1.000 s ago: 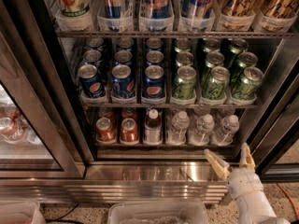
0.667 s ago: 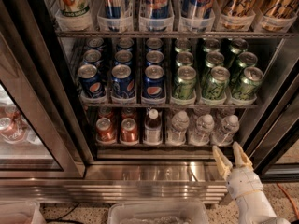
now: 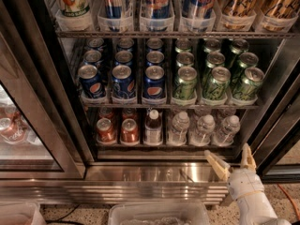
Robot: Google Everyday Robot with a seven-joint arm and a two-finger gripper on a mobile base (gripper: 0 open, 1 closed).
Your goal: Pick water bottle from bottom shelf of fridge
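Observation:
The fridge (image 3: pixel 70 125) stands open before me, dark-framed with a shiny steel base. On the bottom shelf (image 3: pixel 159 146) stand red-orange cans at the left, a dark-content labelled bottle in the middle, and three clear water bottles with white caps: one (image 3: pixel 179 128), a second (image 3: pixel 204 129) and a third (image 3: pixel 227 129) at the right. My gripper (image 3: pixel 230 159) is white with tan fingers, open and empty. It hovers in front of the steel base, just below and in front of the rightmost water bottle, apart from it.
Blue cans (image 3: pixel 124 81) and green cans (image 3: pixel 215 81) fill the rack above. Tall cans stand on the top rack. A closed glass door (image 3: pixel 23 135) is at the left. Clear plastic bins (image 3: pixel 159 214) sit on the floor below. The right door frame (image 3: pixel 281 125) is close to the gripper.
The gripper's fingers narrowed, then spread wide again. The gripper stays at the lower right of the fridge front; the bottles have not moved.

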